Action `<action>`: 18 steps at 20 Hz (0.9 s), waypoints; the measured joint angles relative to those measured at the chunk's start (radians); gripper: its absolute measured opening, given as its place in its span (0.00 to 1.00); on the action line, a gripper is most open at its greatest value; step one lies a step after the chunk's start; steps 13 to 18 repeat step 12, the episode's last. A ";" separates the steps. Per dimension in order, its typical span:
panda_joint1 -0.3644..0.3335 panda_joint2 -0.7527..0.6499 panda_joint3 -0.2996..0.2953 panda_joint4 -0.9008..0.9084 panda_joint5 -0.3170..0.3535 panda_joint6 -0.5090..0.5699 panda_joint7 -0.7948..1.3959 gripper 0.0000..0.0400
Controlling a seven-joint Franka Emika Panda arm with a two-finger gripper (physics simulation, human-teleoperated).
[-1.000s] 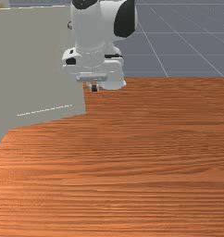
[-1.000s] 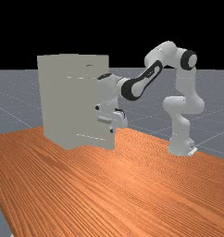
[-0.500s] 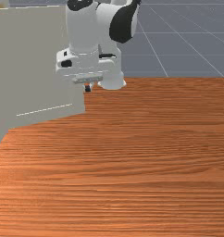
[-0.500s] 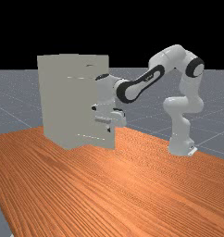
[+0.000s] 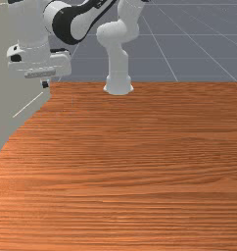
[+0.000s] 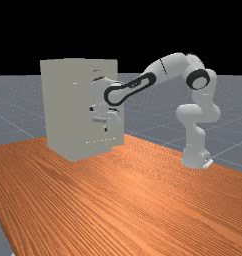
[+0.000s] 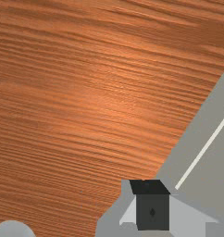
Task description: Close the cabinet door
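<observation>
My gripper (image 5: 45, 85) is at the front view's left, fingertips together, just in front of the grey door (image 5: 15, 98) near its free edge. In the far view, the gripper (image 6: 106, 129) hangs before the lower part of the door (image 6: 95, 146). The door stands at a slant, swung partly out from the cabinet (image 6: 58, 110). In the wrist view, the dark tips of the gripper (image 7: 151, 187) are beside the door (image 7: 208, 171) with its pale line. Whether they touch it I cannot tell.
The wooden table (image 5: 150, 162) spreads out below and to the front view's right of the door. My arm's base (image 6: 195, 157) stands at the far view's right, with the arm stretching over the table to the cabinet.
My hand has moved to the left in both outer views. The door's free edge has swung to the front view's left, toward the cabinet, and its panel now stands at a steeper slant there.
</observation>
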 joint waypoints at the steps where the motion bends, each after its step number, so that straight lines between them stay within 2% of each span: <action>1: -0.051 0.002 -0.011 0.003 0.023 -0.011 0.032 0.00; 6: -0.023 0.048 -0.079 -0.017 0.129 -0.066 0.281 0.00; 9: 0.013 0.042 -0.131 -0.060 0.144 -0.087 0.313 0.00; 11: 0.097 0.001 -0.241 -0.161 0.149 -0.104 0.289 0.00; 12: 0.159 -0.005 -0.322 -0.216 0.151 -0.111 0.258 0.00; 18: 0.159 -0.005 -0.322 -0.216 0.151 -0.111 0.258 0.00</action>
